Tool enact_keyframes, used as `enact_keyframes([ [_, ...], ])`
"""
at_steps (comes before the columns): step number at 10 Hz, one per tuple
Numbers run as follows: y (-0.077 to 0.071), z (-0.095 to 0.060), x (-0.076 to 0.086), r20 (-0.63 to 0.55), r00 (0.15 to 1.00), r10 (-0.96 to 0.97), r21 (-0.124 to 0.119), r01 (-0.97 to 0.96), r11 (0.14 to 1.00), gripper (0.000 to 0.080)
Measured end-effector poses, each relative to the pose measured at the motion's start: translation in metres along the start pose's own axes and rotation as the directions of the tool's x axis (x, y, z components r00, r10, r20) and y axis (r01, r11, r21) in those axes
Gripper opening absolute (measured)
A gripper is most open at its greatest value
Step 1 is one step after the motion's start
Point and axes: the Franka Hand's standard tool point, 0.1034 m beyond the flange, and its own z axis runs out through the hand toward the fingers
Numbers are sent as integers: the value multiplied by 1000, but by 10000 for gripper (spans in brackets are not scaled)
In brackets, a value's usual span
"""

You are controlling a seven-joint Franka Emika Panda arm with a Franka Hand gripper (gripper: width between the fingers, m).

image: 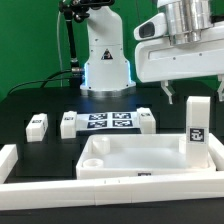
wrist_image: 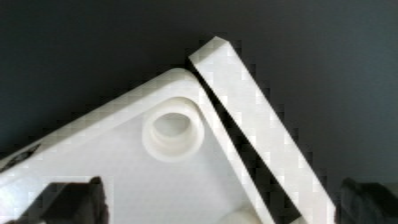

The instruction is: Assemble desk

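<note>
Desk tabletop [image: 140, 158] lies flat, lower centre of the exterior view, inside the white border bars [image: 60, 190]. Upright leg [image: 198, 122] stands at its right corner. The gripper [image: 192, 92] hangs at upper right, just above that leg, fingers spread wide, nothing gripped. Loose legs [image: 68, 123] lie mid-frame, flanking the marker board [image: 108, 122]. Wrist view: corner socket [wrist_image: 171, 130] just beside the upright leg [wrist_image: 249, 125].

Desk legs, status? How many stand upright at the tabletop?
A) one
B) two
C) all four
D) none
A: one leg stands upright at the tabletop's corner on the exterior view's right. The three loose legs sit on the table behind it, beside the marker board.
</note>
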Motion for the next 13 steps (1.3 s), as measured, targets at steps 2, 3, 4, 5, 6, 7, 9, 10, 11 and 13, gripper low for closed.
enact_keyframes([
  [2, 0, 0, 0, -1, 993, -115, -3, 115, 993, 648],
  [3, 2, 1, 0, 0, 980, -200, -7, 200, 980, 648],
  [4, 15, 8, -1, -10, 945, -327, -21, 327, 945, 648],
  [5, 38, 18, -11, 20, 912, -411, -43, 411, 911, 648],
  [6, 56, 22, -17, 41, 866, -498, -57, 500, 864, 648],
  [7, 70, 25, -19, 41, 834, -549, -68, 551, 832, 648],
  [9, 76, 27, -19, 28, 825, -564, -77, 565, 822, 648],
  [10, 75, 27, -19, 40, 825, -563, -73, 564, 822, 648],
  [11, 78, 28, -18, 42, 827, -560, -75, 562, 824, 648],
  [13, 102, 30, -23, 259, 830, -494, -42, 520, 853, 648],
])
